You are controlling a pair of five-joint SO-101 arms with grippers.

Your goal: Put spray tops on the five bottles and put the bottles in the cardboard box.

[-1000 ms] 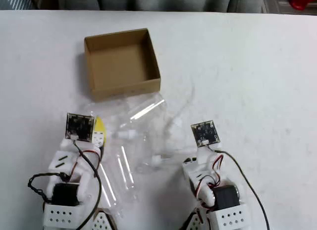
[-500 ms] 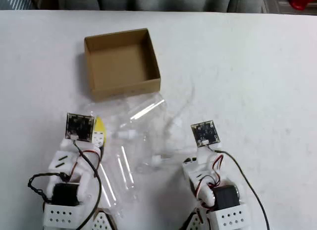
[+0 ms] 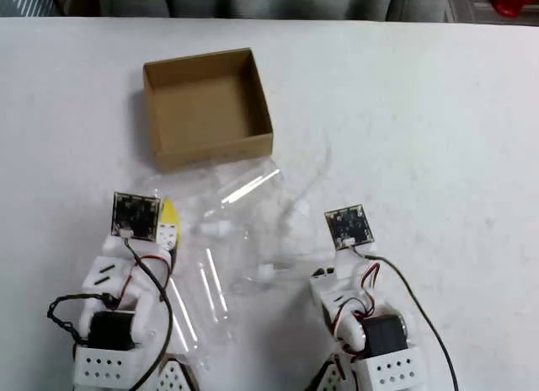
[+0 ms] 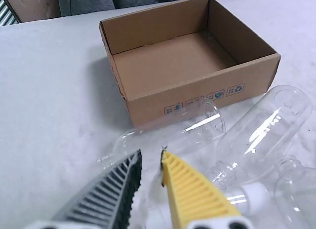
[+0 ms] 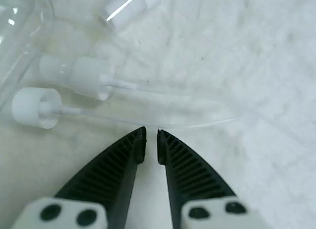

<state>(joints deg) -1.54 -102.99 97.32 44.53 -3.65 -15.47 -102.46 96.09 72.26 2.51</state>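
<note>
The open cardboard box (image 3: pixel 206 109) stands at the far middle-left of the table, and nothing lies inside the cardboard box (image 4: pixel 173 58). Several clear bottles lie on their sides just in front of it, such as one bottle (image 4: pixel 173 128) against the box wall and another (image 4: pixel 266 123) beside it. My left gripper (image 4: pixel 150 157), with one grey and one yellow finger, hovers shut over the near bottles, holding nothing. Two white spray tops (image 5: pixel 84 76) (image 5: pixel 34 108) with thin tubes lie right ahead of my right gripper (image 5: pixel 151 137), which is shut and empty.
More clear bottles (image 3: pixel 210 290) lie between the two arm bases near the front edge. A third white cap (image 5: pixel 126 4) lies farther off. White table (image 3: pixel 421 130) stretches to the right and behind the box.
</note>
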